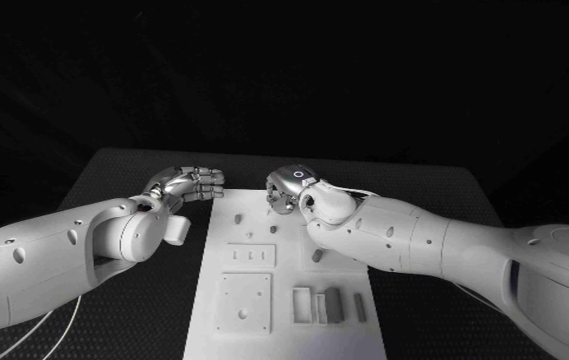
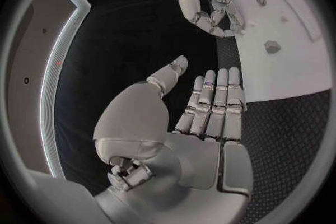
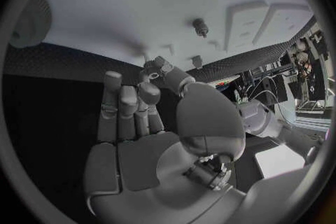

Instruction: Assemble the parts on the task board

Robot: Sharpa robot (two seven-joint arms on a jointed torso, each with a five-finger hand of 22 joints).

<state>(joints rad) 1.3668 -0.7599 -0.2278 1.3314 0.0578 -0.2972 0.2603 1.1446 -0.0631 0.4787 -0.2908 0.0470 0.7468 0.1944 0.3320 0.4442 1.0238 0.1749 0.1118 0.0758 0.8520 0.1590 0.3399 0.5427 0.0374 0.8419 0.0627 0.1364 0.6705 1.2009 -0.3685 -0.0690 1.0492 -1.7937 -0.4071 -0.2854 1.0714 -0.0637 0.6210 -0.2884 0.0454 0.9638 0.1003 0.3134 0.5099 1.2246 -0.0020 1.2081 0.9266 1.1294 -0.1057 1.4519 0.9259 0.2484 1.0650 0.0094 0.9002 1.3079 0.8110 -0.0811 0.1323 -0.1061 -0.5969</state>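
The white task board [image 1: 284,327] lies in the middle of the black table. On its near part lie grey bar parts [image 1: 333,302] beside a grey tray piece [image 1: 303,304]. Small pegs [image 1: 274,228] stand in its far part and also show in the wrist views [image 2: 272,46] [image 3: 200,26]. My left hand [image 1: 190,183] hovers beside the board's far left corner, fingers straight and together [image 2: 213,106], holding nothing. My right hand [image 1: 289,187] hangs over the board's far edge, fingers loosely curved [image 2: 210,3], thumb close to a fingertip [image 3: 155,67], with nothing seen between them.
Two raised square plates [image 1: 250,255] [image 1: 244,302] sit on the board's left half. Black table [image 1: 142,171] surrounds the board on every side. Both forearms reach in over the table's near corners.
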